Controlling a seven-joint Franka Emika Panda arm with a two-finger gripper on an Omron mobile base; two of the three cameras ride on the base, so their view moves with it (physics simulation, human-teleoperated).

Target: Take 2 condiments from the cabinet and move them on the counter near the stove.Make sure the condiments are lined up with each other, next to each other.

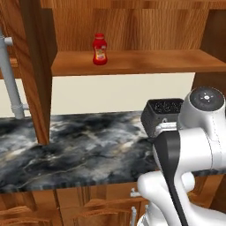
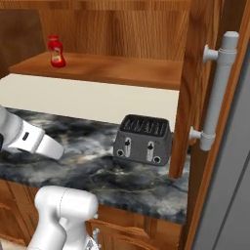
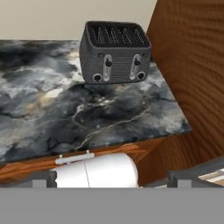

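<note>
one ketchup bottle (image 1: 99, 49) is standing on the cabinet shelf (image 1: 145, 62) | fingers are gaping (holding nothing) | approaching level, straddling its body

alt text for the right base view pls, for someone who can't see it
A red ketchup bottle stands upright at the left end of the shelf in the open wooden cabinet, above a dark marble counter. A dark toaster sits on the counter to the right, beside the cabinet door; the white robot arm reaches in low from the left.
</note>
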